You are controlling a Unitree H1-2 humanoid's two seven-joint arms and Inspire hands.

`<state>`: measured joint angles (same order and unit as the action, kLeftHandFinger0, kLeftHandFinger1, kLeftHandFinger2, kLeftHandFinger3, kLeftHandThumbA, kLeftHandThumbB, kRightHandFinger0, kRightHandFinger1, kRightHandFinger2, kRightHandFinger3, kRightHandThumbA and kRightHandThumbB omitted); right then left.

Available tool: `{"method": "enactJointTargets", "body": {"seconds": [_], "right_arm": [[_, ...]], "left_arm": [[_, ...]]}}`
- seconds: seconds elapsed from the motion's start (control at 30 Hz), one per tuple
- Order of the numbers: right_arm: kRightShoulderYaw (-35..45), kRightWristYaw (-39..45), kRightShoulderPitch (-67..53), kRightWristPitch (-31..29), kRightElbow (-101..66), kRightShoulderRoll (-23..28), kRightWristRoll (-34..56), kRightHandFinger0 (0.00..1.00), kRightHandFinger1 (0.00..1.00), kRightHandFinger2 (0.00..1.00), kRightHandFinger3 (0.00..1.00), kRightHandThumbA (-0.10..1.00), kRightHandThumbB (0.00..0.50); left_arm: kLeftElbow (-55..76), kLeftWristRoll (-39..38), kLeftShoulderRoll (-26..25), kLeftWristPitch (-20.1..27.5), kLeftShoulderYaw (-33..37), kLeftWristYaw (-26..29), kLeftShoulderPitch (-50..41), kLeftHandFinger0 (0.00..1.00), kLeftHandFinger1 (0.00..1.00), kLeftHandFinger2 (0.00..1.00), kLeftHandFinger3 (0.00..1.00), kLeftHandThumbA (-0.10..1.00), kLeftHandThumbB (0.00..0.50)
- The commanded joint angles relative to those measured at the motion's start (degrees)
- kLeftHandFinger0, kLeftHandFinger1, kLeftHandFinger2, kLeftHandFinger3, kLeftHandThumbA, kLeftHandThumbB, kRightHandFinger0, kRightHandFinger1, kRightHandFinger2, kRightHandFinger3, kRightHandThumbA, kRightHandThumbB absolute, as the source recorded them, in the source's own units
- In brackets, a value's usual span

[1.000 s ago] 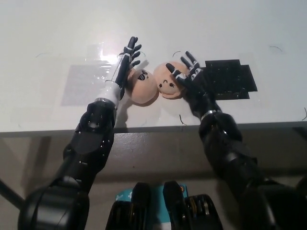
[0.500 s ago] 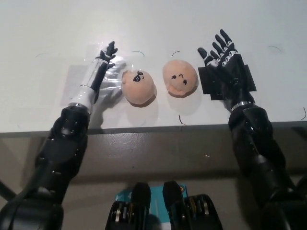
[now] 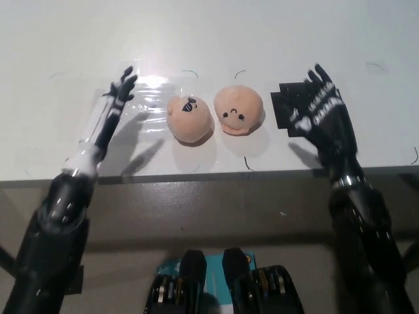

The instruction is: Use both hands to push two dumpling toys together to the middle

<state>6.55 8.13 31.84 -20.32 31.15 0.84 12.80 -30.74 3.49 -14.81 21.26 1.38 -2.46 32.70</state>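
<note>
Two peach dumpling toys with drawn faces lie side by side in the middle of the white table [image 3: 209,33], a narrow gap between them: the left dumpling [image 3: 190,118] and the right dumpling [image 3: 239,110]. My left hand [image 3: 116,98] is raised edge-on to the left of the left dumpling, open, well apart from it. My black right hand [image 3: 321,110] hovers to the right of the right dumpling, open, fingers spread, touching nothing.
A black patch [image 3: 291,108] lies flat on the table under my right hand. A shiny clear tape patch [image 3: 147,98] lies beside my left hand. The table's front edge [image 3: 209,178] runs across just below the dumplings.
Both hands have drawn outward from the dumplings, the left to the left, the right to the right. The dumplings were let go and rest side by side.
</note>
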Motion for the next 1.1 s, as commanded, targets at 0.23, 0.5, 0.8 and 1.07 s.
{"method": "enactJointTargets", "body": {"seconds": [0.23,0.5,0.8,1.07], "right_arm": [[-5.3,3.9,-23.1,7.9,-41.8,4.8,-0.9,1.0,1.0,1.0,1.0,1.0,0.37],[-5.5,5.1,-34.3,3.6,-48.2,7.7,1.5,1.0,1.0,1.0,1.0,1.0,0.349],[-7.5,4.9,-39.8,2.9,-46.9,9.4,1.6,1.0,1.0,1.0,1.0,1.0,0.326],[-8.7,4.0,-42.2,1.8,-41.2,8.1,0.1,1.0,1.0,1.0,1.0,1.0,0.285]], "left_arm": [[42.1,-9.0,-5.7,-3.1,-3.4,-4.3,-25.3,1.0,1.0,1.0,1.0,1.0,0.401],[51.3,-12.9,-5.3,0.5,-4.7,-4.3,-40.9,1.0,1.0,1.0,1.0,1.0,0.343],[44.6,-11.0,-2.3,5.7,-5.8,-4.9,-50.3,1.0,1.0,1.0,1.0,1.0,0.257],[40.9,-12.1,-1.5,5.0,-4.5,-5.9,-52.8,1.0,1.0,1.0,1.0,1.0,0.301]]}}
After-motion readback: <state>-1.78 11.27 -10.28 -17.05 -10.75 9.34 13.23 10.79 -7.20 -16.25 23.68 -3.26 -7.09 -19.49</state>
